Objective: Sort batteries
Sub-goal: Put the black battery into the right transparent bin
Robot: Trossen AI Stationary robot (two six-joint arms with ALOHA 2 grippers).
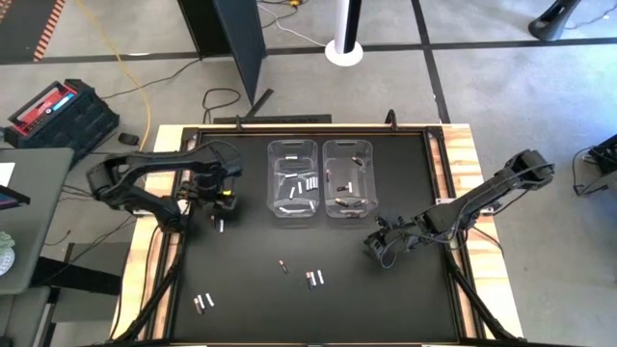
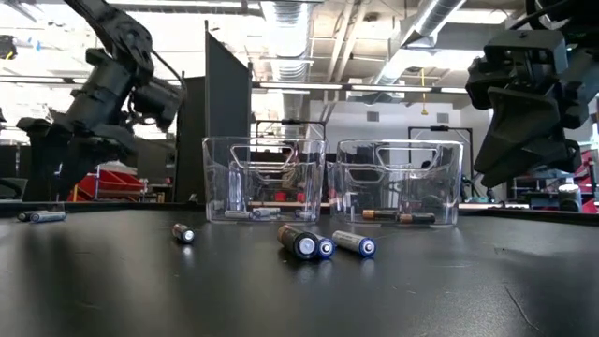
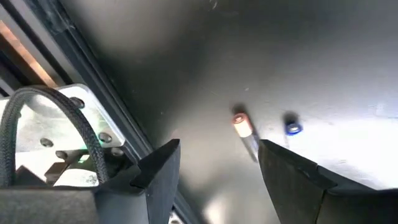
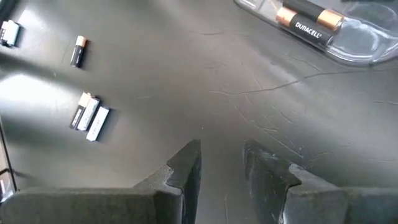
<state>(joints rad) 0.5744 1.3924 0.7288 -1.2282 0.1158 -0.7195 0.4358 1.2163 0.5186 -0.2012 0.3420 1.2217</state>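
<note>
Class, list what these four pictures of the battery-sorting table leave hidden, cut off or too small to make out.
- High view: the batteries in the left bin and right bin are too small to count or read.
- Low view: both arms are cut off by the top edge.
- Left wrist view: the battery runs behind a finger of the left gripper.
- Right wrist view: the right bin is cropped; only one Duracell battery reads.

This is looking like a robotics lab or workshop. Exposed ducts (image 2: 281,37) and strip lights are running across an open ceiling, a yellow cable (image 1: 145,77) is trailing over a taped concrete floor (image 1: 501,87), a red-and-black tool case (image 1: 60,111) is sitting beside the wood-edged table (image 1: 463,145), and dark partition panels (image 2: 227,122) are standing behind.
</note>
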